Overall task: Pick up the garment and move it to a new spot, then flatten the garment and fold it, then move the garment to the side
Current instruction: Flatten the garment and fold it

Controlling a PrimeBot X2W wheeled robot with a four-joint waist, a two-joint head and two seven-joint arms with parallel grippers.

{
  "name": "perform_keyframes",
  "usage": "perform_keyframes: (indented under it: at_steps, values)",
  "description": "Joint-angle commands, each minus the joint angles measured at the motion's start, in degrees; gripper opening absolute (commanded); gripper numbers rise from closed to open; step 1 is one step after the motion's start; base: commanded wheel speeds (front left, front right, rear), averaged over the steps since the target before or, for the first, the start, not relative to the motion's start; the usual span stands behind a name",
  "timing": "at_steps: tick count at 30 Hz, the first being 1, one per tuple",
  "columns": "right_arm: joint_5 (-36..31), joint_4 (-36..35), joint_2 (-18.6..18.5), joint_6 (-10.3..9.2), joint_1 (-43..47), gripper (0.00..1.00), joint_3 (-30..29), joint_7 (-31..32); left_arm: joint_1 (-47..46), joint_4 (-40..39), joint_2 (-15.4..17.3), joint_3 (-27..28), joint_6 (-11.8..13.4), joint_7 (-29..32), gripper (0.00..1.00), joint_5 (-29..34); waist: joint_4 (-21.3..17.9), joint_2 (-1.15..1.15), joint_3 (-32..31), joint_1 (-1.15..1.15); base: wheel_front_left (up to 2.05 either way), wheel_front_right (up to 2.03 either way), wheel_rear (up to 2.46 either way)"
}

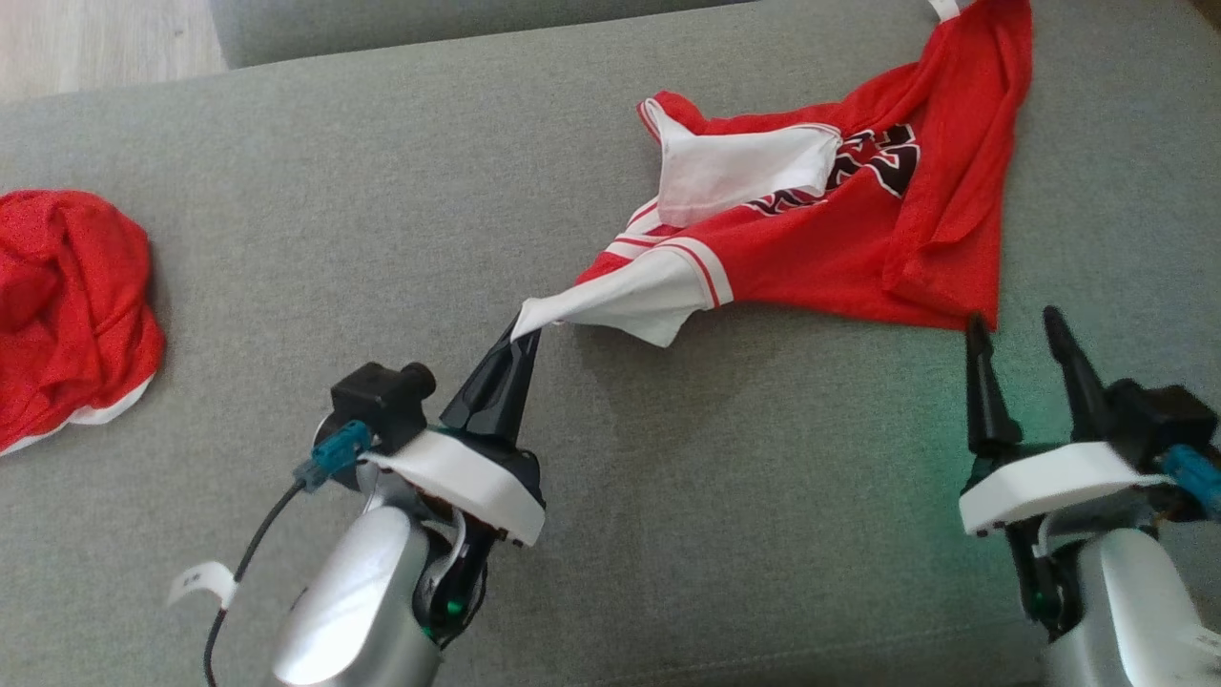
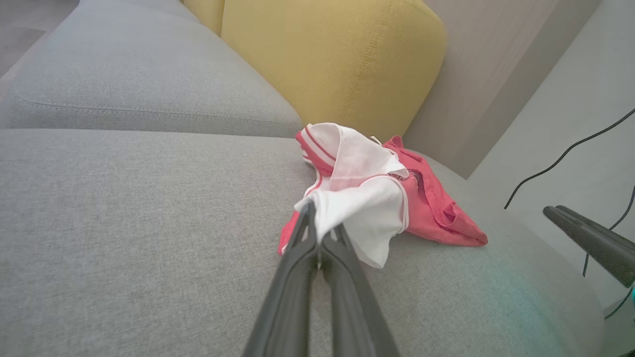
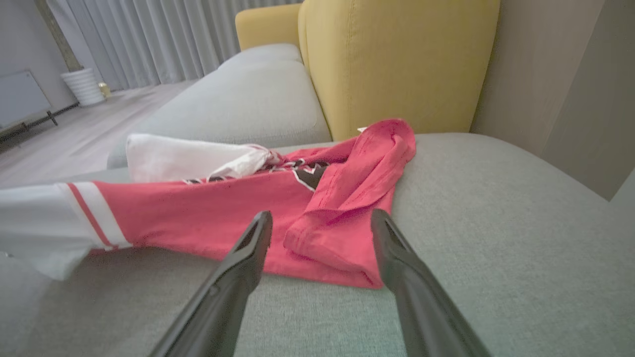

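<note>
A: Count of grippers?
B: Two. On the left, left gripper: clamped tight on a white sleeve tip of the garment. On the right, right gripper: fingers spread wide, gripping nothing, tips just by the red hem; touching or not, hard to tell.
A: And garments?
B: Two again. The task's garment, red and white with a black print: sprawled crumpled over the right part of the grey seat, far corner up by the back edge, sleeve drawn out toward the left gripper. Also one red heap with a white edge, well apart at the seat's left end.
A: In the way?
B: One folded-over red flap at the garment's right side, straight ahead of the right gripper. One white sleeve turned over the print, hiding part of it.
A: Round about?
B: One yellow backrest just behind the garment. Black cables, at least two, against the pale wall, in the left wrist view. Grey curtains and one white pot on the floor, far off in the right wrist view.
</note>
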Motion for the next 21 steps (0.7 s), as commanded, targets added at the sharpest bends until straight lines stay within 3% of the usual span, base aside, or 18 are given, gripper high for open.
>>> perform_keyframes:
  at_steps: [1,21]
  values:
    - [-0.84,-1.27,0.06,-0.05,-1.94,1.0,1.32,0.04,-1.2,-2.11,0.43,1.63,-0.19,-0.7,0.0,-0.36,0.09,0.0,0.14,0.0,0.0,0.0,0.0]
    - [-11.11,19.29,-2.54,-0.05,-15.73,1.0,2.16,2.13,-2.71,-2.33,0.42,-2.14,0.0,-0.7,0.0,-1.46,3.7,0.0,3.1,0.0,0.0,0.0,0.0]
